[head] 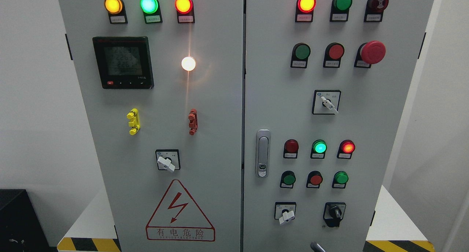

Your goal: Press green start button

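Observation:
A grey electrical cabinet fills the head view, and its right door (366, 134) carries the push buttons. A dark green button (302, 51) sits in the upper row, left of a red button (335, 51) and a red mushroom stop (372, 52). Lower down are another dark green button (288, 179), a red one (315, 179) and a brighter green one (341, 177). The labels under them are too small to read. A small grey tip (317, 247), apparently part of my right hand, pokes in at the bottom edge, well below every button. My left hand does not show.
Lit lamps line the top of both doors. The left door (212, 134) has a meter (123, 62), a white lamp (188, 63) and a rotary switch (167, 160). On the right door are a door latch (262, 153) and several selector switches. White walls flank the cabinet.

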Robot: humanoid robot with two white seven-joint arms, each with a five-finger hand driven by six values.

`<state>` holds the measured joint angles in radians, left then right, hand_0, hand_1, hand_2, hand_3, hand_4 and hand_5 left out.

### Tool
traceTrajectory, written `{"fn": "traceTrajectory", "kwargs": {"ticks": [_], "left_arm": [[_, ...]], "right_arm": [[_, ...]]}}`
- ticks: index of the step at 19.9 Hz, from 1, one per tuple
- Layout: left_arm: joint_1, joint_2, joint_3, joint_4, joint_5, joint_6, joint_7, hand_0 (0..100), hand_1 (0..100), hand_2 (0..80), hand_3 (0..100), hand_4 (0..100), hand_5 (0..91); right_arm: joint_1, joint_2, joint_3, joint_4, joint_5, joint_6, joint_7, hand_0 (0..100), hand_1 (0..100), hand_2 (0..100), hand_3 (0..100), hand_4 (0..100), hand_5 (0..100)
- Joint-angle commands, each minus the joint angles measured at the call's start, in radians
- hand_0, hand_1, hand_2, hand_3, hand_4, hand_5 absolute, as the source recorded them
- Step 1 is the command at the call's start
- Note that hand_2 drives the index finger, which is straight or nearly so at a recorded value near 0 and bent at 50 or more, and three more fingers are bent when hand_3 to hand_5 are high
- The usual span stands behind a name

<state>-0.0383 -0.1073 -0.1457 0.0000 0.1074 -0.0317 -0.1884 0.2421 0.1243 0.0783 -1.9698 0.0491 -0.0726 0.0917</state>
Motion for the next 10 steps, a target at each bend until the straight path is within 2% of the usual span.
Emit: {"fn": "traceTrajectory", "kwargs": {"ticks": [1, 8, 9, 10], "left_arm": [[0.000, 0.000, 0.000, -0.028, 0.000, -0.001, 0.000, 12, 56, 0.0, 0, 0, 0.0], [0.000, 0.000, 0.000, -0.028, 0.000, -0.001, 0.001, 12, 56, 0.0, 0, 0, 0.0], [0.000, 0.000, 0.000, -0.028, 0.000, -0.001, 0.000, 12, 56, 0.0, 0, 0, 0.0], [0.000, 0.000, 0.000, -0.028, 0.000, -0.001, 0.001, 12, 56, 0.0, 0, 0, 0.0]], "right_arm": [[0.000, 0.000, 0.000, -0.006, 0.000, 0.001, 0.000, 0, 10, 0, 0, 0, 0], [0.000, 0.000, 0.001, -0.014, 0.011, -0.003, 0.000, 0, 10, 0, 0, 0, 0], [0.000, 0.000, 0.001, -0.029, 0.020, -0.003, 0.000, 0, 11, 0, 0, 0, 0], [0.000, 0.000, 0.003, -0.047, 0.031, -0.003, 0.000, 0, 17, 0, 2, 0, 0]]}}
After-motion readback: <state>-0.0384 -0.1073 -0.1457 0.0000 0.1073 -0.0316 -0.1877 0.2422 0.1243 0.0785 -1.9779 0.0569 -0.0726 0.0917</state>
